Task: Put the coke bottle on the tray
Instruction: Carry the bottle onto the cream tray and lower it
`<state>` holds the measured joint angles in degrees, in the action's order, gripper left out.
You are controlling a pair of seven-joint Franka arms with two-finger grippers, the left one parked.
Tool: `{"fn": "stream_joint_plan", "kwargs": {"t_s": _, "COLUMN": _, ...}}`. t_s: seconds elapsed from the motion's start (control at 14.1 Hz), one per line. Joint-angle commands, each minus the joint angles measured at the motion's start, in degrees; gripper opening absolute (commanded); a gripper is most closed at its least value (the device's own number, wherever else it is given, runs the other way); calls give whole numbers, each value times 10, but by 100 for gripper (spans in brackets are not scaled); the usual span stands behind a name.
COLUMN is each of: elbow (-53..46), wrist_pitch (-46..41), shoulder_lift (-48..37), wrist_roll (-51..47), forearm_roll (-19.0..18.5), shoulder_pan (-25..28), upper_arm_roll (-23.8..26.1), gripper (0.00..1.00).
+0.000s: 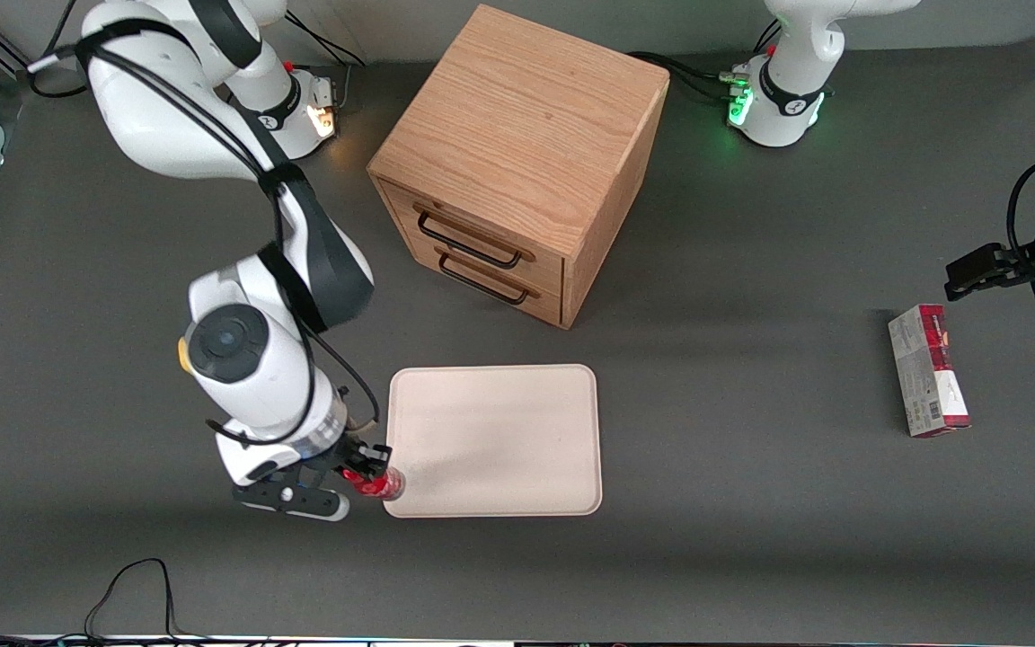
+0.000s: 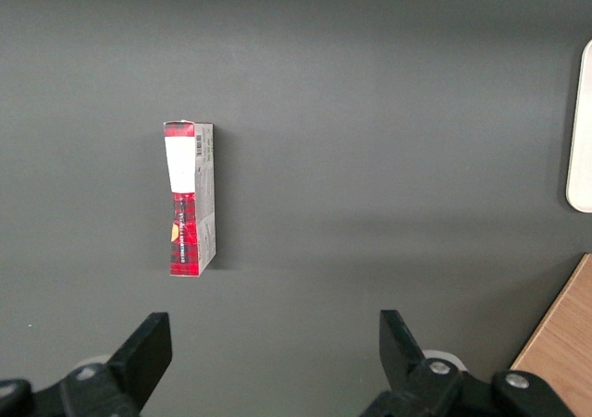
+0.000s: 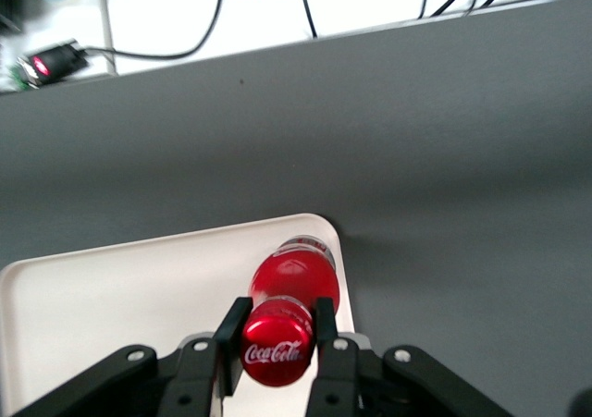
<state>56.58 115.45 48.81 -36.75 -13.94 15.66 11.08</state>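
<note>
My right gripper [image 1: 365,469] is shut on the coke bottle [image 1: 378,483], a small bottle with a red cap [image 3: 277,349] and red label. In the right wrist view the two black fingers [image 3: 231,336] press on the cap from both sides. The bottle is over the corner of the tray [image 1: 499,431] nearest the front camera at the working arm's end. The tray is pale cream-pink with a low rim, and its rounded corner [image 3: 319,227] shows under the bottle. I cannot tell whether the bottle touches the tray.
A wooden cabinet [image 1: 526,153] with two drawers stands farther from the front camera than the tray. A red-and-grey carton [image 1: 929,370] lies toward the parked arm's end of the table and also shows in the left wrist view [image 2: 190,198]. Cables run along the table's front edge.
</note>
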Motion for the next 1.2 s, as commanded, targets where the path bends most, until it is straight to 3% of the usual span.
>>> {"fn": "stream_joint_plan", "kwargs": {"t_s": 0.0, "elbow": 5, "wrist_pitch": 21, "shoulder_lift": 15, "wrist_roll": 16, "forearm_roll": -16, "shoulder_pan": -3, "upper_arm_roll": 5, "gripper": 0}}
{"fn": "stream_joint_plan", "kwargs": {"t_s": 0.28, "elbow": 6, "wrist_pitch": 28, "shoulder_lift": 29, "wrist_roll": 20, "forearm_roll": -16, "shoulder_pan": -3, "upper_arm_roll": 5, "gripper": 0}}
{"fn": "stream_joint_plan", "kwargs": {"t_s": 0.35, "elbow": 6, "wrist_pitch": 35, "shoulder_lift": 30, "wrist_roll": 20, "forearm_roll": -16, "shoulder_pan": -3, "upper_arm_roll": 5, "gripper": 19}}
{"fn": "stream_joint_plan", "kwargs": {"t_s": 0.42, "elbow": 9, "wrist_pitch": 44, "shoulder_lift": 31, "wrist_roll": 21, "forearm_roll": -16, "shoulder_pan": -3, "upper_arm_roll": 5, "gripper": 75}}
{"fn": "stream_joint_plan", "kwargs": {"t_s": 0.49, "elbow": 21, "wrist_pitch": 56, "shoulder_lift": 31, "wrist_roll": 17, "forearm_roll": -20, "shoulder_pan": -3, "upper_arm_roll": 5, "gripper": 100}}
{"fn": "stream_joint_plan", "kwargs": {"t_s": 0.92, "elbow": 27, "wrist_pitch": 21, "shoulder_lift": -1, "wrist_roll": 20, "forearm_roll": -42, "shoulder_pan": -4, "upper_arm_roll": 5, "gripper": 100}}
{"fn": "stream_joint_plan", "kwargs": {"t_s": 1.13, "elbow": 87, "wrist_pitch": -53, "shoulder_lift": -103, "wrist_roll": 78, "forearm_roll": -9, "shoulder_pan": -16, "upper_arm_roll": -1, "gripper": 100}}
